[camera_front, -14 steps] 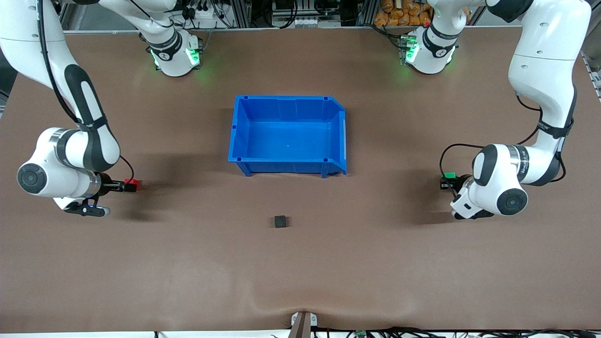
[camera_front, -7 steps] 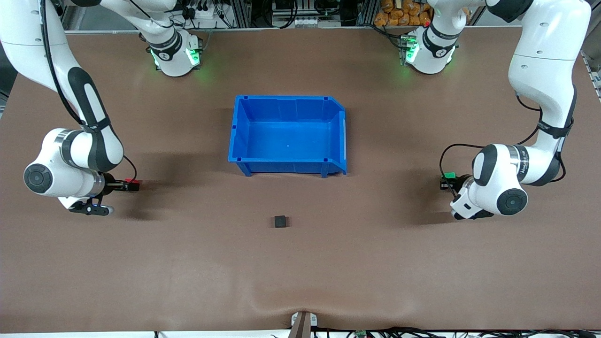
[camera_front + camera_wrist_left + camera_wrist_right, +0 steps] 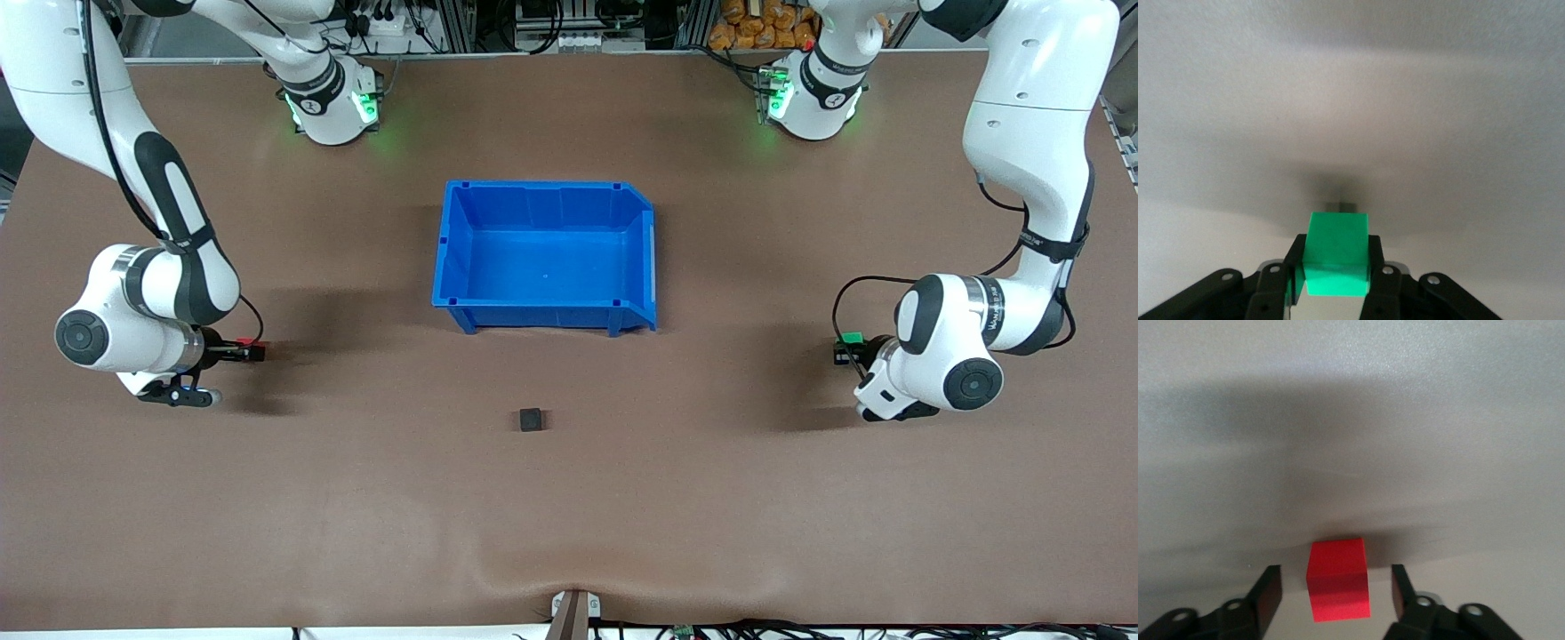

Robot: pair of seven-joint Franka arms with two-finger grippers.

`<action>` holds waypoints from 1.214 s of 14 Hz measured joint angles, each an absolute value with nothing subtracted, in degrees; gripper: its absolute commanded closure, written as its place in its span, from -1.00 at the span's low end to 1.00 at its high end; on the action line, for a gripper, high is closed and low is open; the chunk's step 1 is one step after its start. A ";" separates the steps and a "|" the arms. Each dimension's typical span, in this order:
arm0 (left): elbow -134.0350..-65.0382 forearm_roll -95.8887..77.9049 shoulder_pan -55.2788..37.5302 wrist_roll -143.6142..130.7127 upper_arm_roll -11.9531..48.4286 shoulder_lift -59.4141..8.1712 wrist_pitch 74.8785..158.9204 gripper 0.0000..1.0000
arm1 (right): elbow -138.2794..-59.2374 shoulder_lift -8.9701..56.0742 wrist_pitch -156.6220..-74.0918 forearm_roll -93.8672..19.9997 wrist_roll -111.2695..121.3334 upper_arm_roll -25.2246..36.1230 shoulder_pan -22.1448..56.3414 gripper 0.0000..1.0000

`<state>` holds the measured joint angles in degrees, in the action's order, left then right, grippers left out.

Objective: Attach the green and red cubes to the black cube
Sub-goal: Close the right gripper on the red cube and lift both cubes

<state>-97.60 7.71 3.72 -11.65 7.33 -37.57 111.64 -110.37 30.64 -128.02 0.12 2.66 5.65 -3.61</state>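
Note:
The black cube (image 3: 531, 419) lies on the brown table, nearer to the front camera than the blue bin. My right gripper (image 3: 252, 353) is low at the right arm's end of the table. In the right wrist view it (image 3: 1337, 593) is open, and the red cube (image 3: 1338, 588) sits between the fingers (image 3: 1269, 590) with a gap on each side. Only a red sliver (image 3: 244, 342) of that cube shows in the front view. My left gripper (image 3: 843, 349) is low at the left arm's end, shut on the green cube (image 3: 852, 338). The left wrist view shows the fingers (image 3: 1377, 259) pressed on the green cube (image 3: 1337, 253).
The blue bin (image 3: 542, 307) stands open and empty at the middle of the table, between the two arms' bases and the black cube. Bare brown table lies between each gripper and the black cube.
The right arm's wrist has shifted slightly toward the table's middle, and less of the red cube shows at its fingers. The left arm has moved only a little. The black cube has not moved.

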 measured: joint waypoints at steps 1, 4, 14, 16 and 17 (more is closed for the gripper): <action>-97.38 7.71 3.74 -11.71 7.32 -37.46 111.64 0.50 | -110.38 30.64 -128.03 0.12 2.66 5.66 -3.61 -0.19; -97.05 7.66 3.98 -11.72 7.30 -36.68 111.63 0.49 | -110.38 30.64 -128.05 0.12 2.68 5.65 -3.61 -0.08; -94.90 -1.33 4.15 -13.88 7.26 -35.63 109.42 0.63 | -110.58 30.63 -128.01 0.12 2.89 5.66 -3.61 0.84; -94.45 -1.44 4.00 -15.04 7.31 -35.63 108.89 0.64 | -110.49 30.63 -127.61 0.12 2.88 5.66 -3.61 1.00; -94.21 -1.45 3.86 -15.73 7.36 -35.63 108.52 0.64 | -110.25 30.63 -126.67 0.12 2.85 5.66 -3.61 1.00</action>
